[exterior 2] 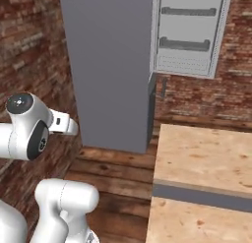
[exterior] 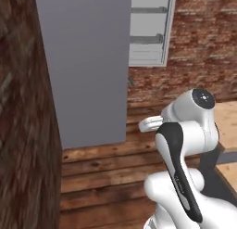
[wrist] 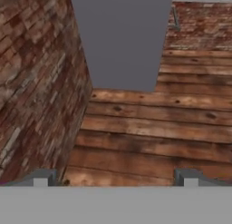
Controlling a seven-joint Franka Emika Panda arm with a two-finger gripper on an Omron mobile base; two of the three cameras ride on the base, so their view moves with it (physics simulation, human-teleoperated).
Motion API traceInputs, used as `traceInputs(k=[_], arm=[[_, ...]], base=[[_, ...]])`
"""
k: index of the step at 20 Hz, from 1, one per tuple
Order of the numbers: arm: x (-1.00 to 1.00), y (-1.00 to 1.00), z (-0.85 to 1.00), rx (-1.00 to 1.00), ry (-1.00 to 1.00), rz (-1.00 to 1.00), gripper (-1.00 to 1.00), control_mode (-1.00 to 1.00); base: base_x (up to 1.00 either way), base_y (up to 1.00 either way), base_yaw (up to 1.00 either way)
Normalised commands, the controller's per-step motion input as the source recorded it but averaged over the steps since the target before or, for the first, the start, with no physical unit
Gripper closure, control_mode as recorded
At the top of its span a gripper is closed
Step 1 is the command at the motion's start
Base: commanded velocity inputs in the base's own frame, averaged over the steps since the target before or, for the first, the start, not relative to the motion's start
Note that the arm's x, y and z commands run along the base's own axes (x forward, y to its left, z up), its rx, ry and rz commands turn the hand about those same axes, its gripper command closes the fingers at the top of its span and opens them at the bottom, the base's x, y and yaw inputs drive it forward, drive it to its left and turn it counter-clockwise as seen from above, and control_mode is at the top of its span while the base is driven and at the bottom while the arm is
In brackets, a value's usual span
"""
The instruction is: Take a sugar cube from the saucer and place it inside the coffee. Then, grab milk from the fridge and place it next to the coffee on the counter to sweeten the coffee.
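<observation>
The fridge (exterior: 83,61) is a tall grey block straight ahead, also in the right base view (exterior 2: 108,65) and the hand view (wrist: 122,37). Its door (exterior 2: 189,30) stands swung open to the right, white inner face and grey shelf bins showing. The light wood counter (exterior 2: 206,158) lies to the right of the fridge, its visible part bare. My gripper (wrist: 115,178) is open, its fingertips (wrist: 41,177) wide apart over the plank floor, a short way in front of the fridge, with nothing between them. The sugar cube, saucer, coffee and milk are out of view.
A dark brick wall (exterior: 23,130) runs close along the left side of the fridge. More brick wall (exterior 2: 206,99) stands behind the counter. Wooden floor planks (wrist: 149,128) lie between me and the fridge. A grey gap (exterior 2: 197,195) splits the counter top.
</observation>
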Motion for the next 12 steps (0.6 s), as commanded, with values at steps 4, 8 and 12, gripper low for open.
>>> traceInputs(k=[4,8,12], arm=[[0.00,0.00,0.00,0.00,0.00,0.00,-1.00,1.00],[0.00,0.00,0.00,0.00,0.00,0.00,-1.00,1.00],[0.00,0.00,0.00,0.00,0.00,0.00,-1.00,1.00]], base=[[1.00,-0.11,-0.14],[1.00,-0.22,-0.18],[1.00,-0.33,-0.24]])
